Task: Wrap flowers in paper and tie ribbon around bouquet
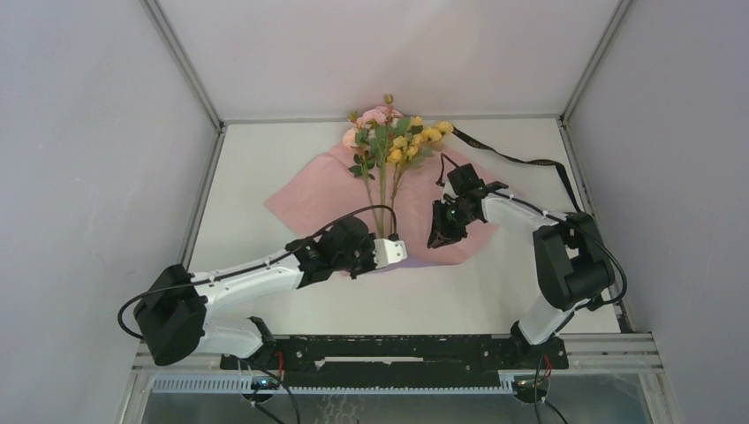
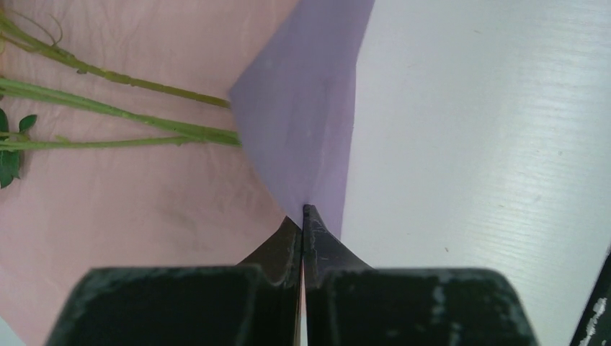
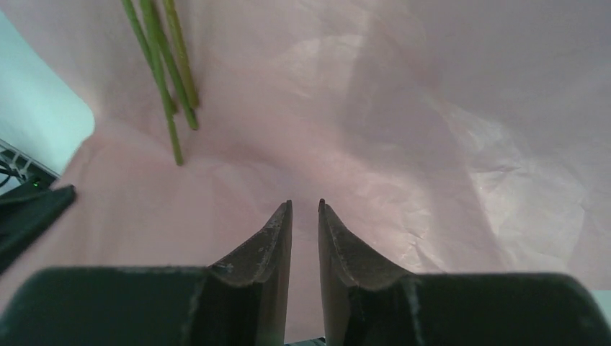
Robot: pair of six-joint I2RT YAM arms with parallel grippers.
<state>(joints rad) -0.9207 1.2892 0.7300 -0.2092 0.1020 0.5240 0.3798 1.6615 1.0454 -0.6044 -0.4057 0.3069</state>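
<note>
Top external, ribbon [image 1: 517,160] lettering unreadable, left hand [image 1: 397,253] pinching paper [image 1: 309,199]

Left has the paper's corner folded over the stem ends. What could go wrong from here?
The left gripper is shut on just the edge of the paper's folded corner; a hard pull could tear it or let it slip free. The flowers lie loose on the sheet with only their stem ends covered, so dragging the fold may roll them askew. The right gripper hangs over creased paper with its jaws barely apart; closing there could bunch it.
</note>
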